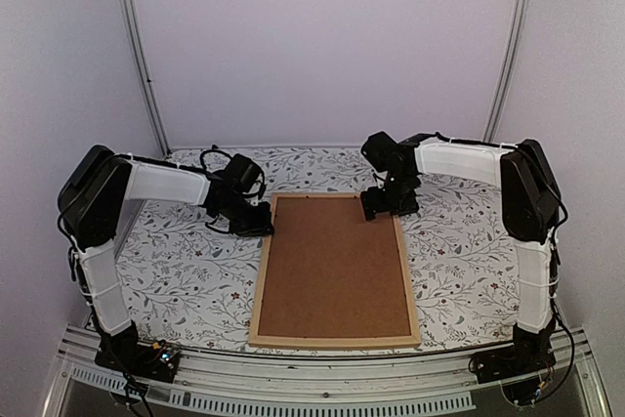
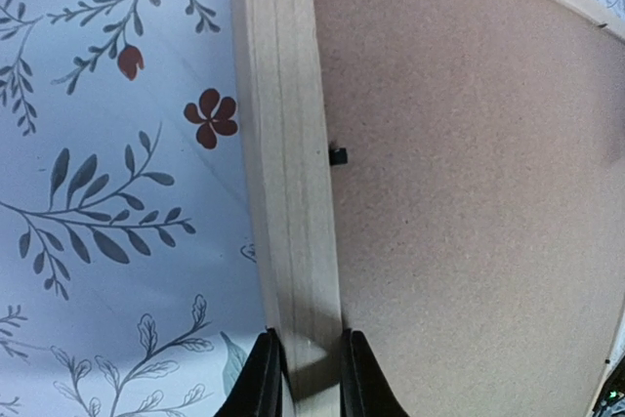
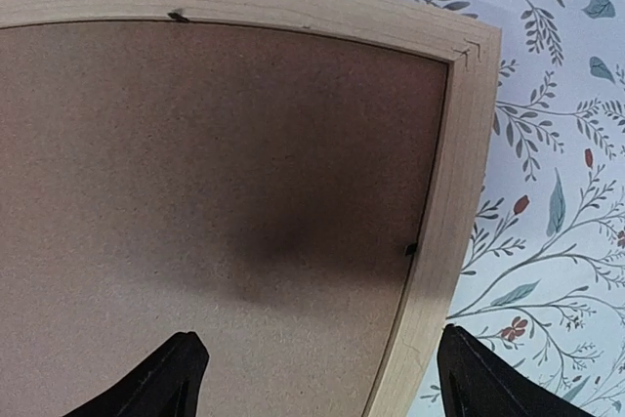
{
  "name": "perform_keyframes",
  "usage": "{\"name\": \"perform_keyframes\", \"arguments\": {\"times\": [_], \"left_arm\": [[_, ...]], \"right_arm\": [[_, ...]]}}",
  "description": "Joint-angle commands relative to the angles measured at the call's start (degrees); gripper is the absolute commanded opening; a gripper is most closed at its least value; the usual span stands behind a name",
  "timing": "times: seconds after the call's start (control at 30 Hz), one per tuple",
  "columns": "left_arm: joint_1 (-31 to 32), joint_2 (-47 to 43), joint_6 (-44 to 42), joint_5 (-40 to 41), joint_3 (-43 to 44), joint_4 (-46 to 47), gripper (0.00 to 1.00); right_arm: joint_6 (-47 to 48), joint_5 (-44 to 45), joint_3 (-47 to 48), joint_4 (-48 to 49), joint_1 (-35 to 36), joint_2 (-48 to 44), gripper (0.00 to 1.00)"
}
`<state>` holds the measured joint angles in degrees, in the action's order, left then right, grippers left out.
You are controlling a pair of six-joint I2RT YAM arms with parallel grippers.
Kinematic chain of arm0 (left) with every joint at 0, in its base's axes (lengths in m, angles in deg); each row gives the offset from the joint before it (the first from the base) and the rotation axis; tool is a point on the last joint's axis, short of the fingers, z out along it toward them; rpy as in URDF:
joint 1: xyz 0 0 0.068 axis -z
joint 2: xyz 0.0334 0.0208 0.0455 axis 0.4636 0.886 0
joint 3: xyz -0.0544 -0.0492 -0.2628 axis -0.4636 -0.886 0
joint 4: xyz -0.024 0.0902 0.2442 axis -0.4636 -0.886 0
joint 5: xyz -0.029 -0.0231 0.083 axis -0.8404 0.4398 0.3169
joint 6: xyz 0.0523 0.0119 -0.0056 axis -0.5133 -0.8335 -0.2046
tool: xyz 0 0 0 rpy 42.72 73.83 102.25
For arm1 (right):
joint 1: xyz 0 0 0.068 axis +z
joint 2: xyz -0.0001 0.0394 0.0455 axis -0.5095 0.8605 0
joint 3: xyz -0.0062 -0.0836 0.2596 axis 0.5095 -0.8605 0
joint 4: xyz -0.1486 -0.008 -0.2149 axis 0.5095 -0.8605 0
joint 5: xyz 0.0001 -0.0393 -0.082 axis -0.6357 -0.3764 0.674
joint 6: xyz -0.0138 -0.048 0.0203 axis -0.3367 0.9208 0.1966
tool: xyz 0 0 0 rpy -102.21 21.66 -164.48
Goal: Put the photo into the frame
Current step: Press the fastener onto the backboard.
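Observation:
The frame (image 1: pixel 262 280), thin light wood, lies flat in the middle of the table with a plain brown backing board (image 1: pixel 334 266) filling it. The photo is hidden. My left gripper (image 1: pixel 262 225) sits at the far end of the frame's left bar. In the left wrist view that gripper (image 2: pixel 311 378) is shut on the bar (image 2: pixel 288 192), one finger on each side. My right gripper (image 1: pixel 386 207) hovers over the frame's far right corner. In the right wrist view it (image 3: pixel 317 378) stands open, straddling the backing board (image 3: pixel 215 173) and the right bar (image 3: pixel 459 183), holding nothing.
A floral-patterned cloth (image 1: pixel 186 271) covers the table. Small black tabs (image 2: pixel 338 155) stick out from the frame's inner edge over the backing board. White walls with metal rails (image 1: pixel 137 56) close in the back and sides.

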<state>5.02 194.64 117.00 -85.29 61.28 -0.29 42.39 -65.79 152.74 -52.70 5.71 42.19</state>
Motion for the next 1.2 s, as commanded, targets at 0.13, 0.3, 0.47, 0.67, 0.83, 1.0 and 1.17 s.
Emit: {"name": "perform_keyframes", "arguments": {"times": [0.13,0.3,0.47,0.67,0.83,1.0,1.17], "left_arm": [[1.53,1.45,-1.12,1.00,-2.75,1.29,0.00],[1.46,1.45,-1.16,0.68,-2.62,1.45,0.00],[1.48,1.43,-1.04,0.76,-2.68,1.54,0.00],[1.49,1.55,-1.30,0.04,-2.58,1.55,0.00],[1.47,1.63,-1.46,-0.08,-2.58,1.38,0.00],[1.50,1.65,-1.55,-0.03,-2.53,1.21,0.00],[1.55,1.67,-1.64,-0.10,-2.40,1.15,0.00]], "right_arm": [[-3.46,3.12,-7.84,-4.08,-0.48,-10.45,0.85],[-4.97,3.69,-13.77,-6.18,-0.41,-13.46,0.83],[-6.27,2.99,-18.18,-6.59,-0.44,-16.13,0.82],[-6.96,1.81,-20.77,-6.00,-0.30,-17.05,0.80],[-6.77,1.48,-20.90,-5.10,-0.09,-15.87,0.80],[-6.55,1.42,-20.71,-4.22,0.04,-14.15,0.80],[-6.41,1.51,-20.49,-4.24,0.35,-13.07,0.80]]}}
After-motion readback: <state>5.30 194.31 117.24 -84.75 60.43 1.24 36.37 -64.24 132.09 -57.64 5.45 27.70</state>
